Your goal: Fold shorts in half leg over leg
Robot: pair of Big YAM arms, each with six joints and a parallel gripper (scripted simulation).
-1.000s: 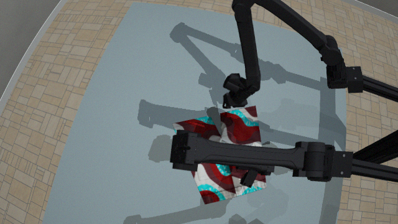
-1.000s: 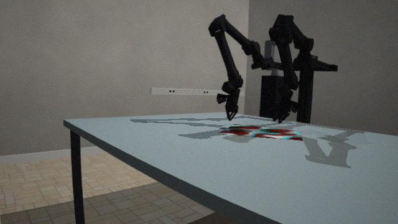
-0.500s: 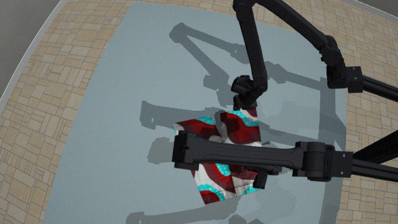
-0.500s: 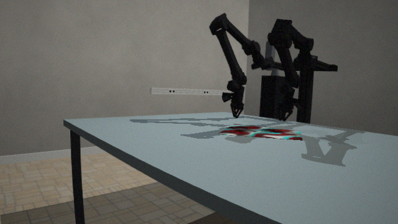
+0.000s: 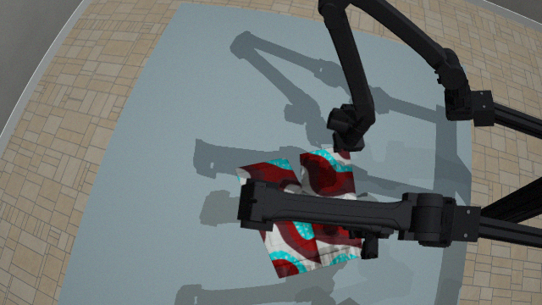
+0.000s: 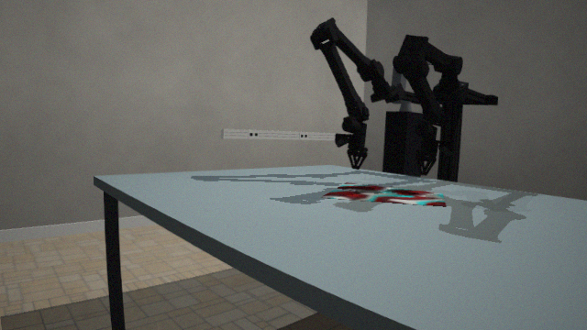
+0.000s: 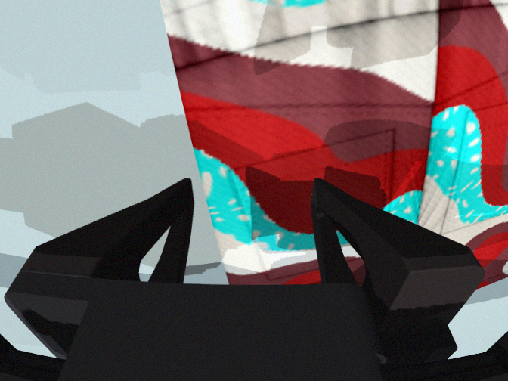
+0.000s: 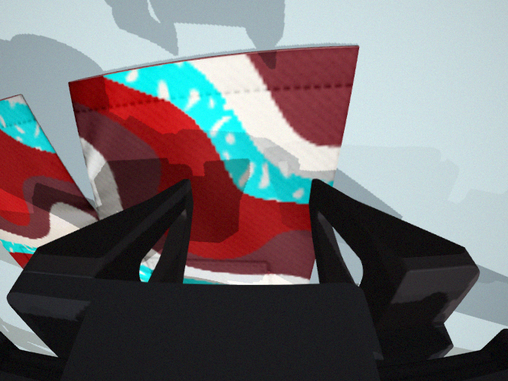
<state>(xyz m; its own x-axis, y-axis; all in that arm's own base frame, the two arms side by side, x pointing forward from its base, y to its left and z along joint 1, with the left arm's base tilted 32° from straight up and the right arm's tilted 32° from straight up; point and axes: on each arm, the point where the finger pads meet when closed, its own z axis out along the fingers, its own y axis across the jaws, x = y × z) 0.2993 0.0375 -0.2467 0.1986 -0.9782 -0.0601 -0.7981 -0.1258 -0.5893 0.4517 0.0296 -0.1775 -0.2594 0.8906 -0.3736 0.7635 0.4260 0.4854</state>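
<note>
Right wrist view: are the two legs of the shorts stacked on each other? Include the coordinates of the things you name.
No, the shorts' legs (image 8: 213, 164) (image 8: 28, 159) lie side by side, a wedge of table between them.
</note>
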